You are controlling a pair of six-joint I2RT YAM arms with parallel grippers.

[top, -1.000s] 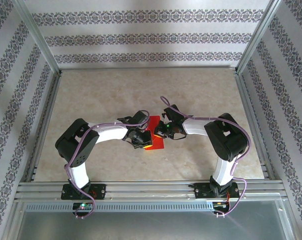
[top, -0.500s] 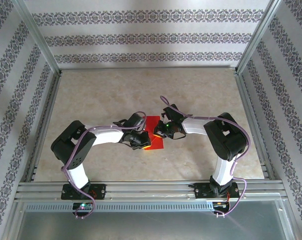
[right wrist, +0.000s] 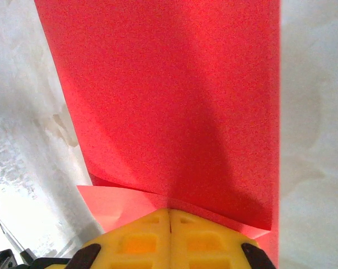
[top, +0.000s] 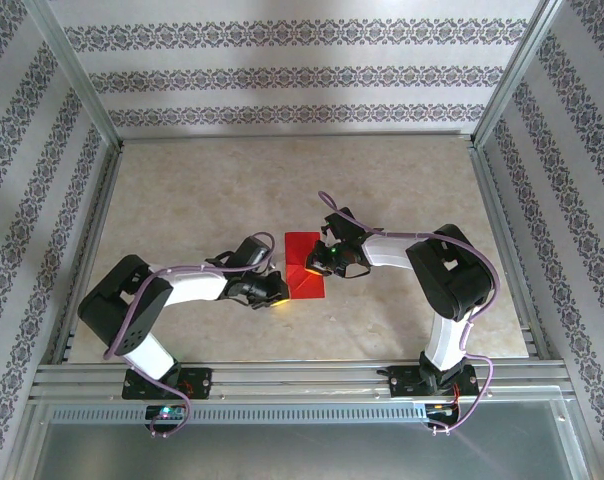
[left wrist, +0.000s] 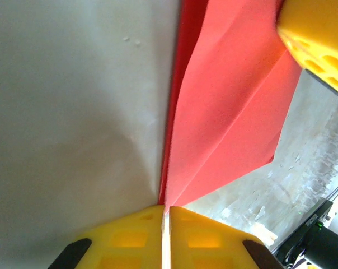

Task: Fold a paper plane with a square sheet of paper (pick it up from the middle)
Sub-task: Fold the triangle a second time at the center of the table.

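Since the earlier top view, the left arm has folded back toward its own side. This has carried the left gripper off the middle of the square sheet of paper to its near left corner. The right arm has barely shifted.

1. Left gripper: in the left wrist view the yellow fingers are slightly apart. A creased edge of the sheet runs straight into the gap between them, so they appear to be at that corner. Draw the corner along the crease line, low and slow. Thin paper tears or buckles if it is tugged sideways.

2. Sheet: it lies on the table between the two grippers, partly folded, with a diagonal crease visible. Check that the folded edges meet before flattening.

3. Right gripper: its fingers are closed tip to tip and rest on the sheet's right portion, probably pinning it to the table. Hold this pressure steady while the left side works, since any slip here skews the fold.
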